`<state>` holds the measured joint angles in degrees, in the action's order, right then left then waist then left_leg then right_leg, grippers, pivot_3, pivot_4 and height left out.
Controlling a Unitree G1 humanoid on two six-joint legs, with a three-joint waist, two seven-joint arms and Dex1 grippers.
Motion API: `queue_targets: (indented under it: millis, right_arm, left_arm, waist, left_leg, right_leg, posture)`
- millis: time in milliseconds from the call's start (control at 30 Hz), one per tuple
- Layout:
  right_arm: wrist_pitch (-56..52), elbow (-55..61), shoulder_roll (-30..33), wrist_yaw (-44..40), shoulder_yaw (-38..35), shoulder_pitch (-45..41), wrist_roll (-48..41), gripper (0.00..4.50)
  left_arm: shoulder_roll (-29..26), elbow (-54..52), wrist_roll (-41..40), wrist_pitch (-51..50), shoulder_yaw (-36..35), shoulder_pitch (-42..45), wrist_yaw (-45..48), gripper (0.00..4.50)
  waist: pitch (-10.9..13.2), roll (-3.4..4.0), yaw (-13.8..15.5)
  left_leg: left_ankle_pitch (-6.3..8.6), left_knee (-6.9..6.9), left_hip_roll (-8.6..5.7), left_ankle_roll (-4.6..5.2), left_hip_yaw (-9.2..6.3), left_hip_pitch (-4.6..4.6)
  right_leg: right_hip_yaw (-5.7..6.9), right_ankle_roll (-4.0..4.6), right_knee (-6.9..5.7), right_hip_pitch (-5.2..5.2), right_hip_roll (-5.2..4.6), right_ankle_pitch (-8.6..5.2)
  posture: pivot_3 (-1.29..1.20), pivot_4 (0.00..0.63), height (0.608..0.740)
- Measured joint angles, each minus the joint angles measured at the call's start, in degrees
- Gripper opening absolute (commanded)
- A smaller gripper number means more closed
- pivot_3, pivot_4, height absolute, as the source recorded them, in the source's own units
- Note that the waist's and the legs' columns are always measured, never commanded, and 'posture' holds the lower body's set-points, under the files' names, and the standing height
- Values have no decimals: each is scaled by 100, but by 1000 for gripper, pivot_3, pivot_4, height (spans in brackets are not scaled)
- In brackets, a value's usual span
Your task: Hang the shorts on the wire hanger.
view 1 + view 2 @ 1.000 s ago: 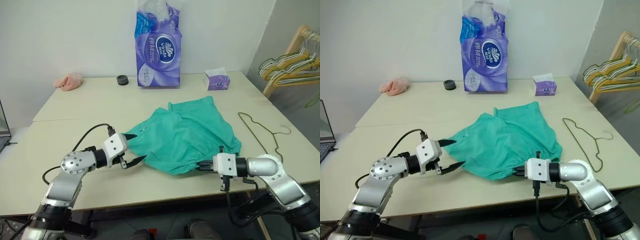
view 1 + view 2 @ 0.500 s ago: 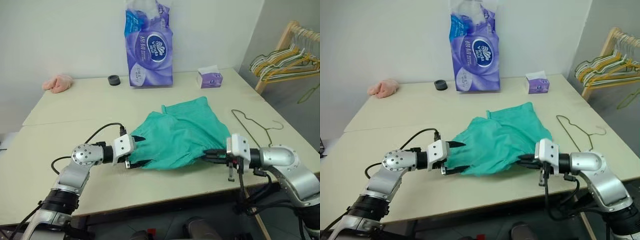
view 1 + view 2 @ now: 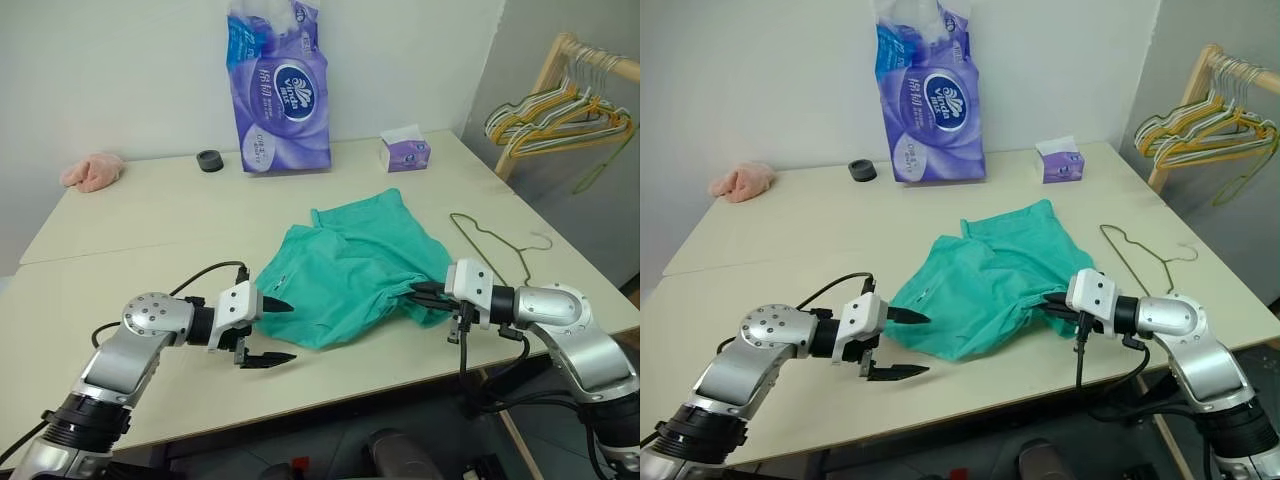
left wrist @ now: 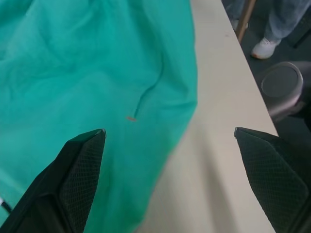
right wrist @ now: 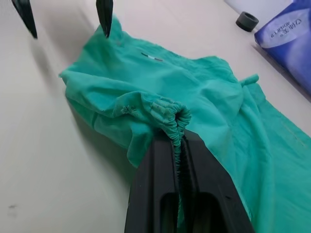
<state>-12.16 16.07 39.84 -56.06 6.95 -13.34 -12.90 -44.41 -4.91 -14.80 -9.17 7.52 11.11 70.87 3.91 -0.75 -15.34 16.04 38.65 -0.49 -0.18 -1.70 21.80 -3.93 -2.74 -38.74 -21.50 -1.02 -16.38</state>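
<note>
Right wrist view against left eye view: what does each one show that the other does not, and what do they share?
Only the right wrist view shows the right claw pinching the gathered waistband close up. Only the left eye view shows the hanger lying apart from the shorts on the table, the tissue box, and the pink cloth. Both show the shorts, the open left claw at their edge, and the purple pack.

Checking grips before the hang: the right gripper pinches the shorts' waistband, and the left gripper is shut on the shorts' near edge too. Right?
Not quite. The right gripper does pinch the waistband of the shorts, but the left gripper is open, its fingers spread at the shorts' edge and holding nothing, as the left wrist view shows.
</note>
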Motion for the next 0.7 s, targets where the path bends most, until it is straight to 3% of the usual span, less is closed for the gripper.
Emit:
queue_targets:
  millis: [367, 700]
  right_arm:
    - [-999, 656, -46, -19, -136, -121, -875, 31]
    - [-935, 589, 524, -356, -414, 86, -1040, 31]
  left_arm:
    - [417, 457, 724, 878, 355, 227, -387, 4500]
    - [361, 1488, 1103, 1557, 335, 655, -633, 4500]
  waist:
    - [3, -2, -40]
    - [4, -4, -65]
  left_leg:
    - [1, 0, 1, 0, -1, 1]
    - [1, -1, 1, 1, 0, 2]
  right_leg:
    - [1, 2, 0, -2, 0, 2]
    - [2, -1, 1, -3, 1, -1]
  posture:
    - [-350, 40, 740]
    - [-357, 38, 740]
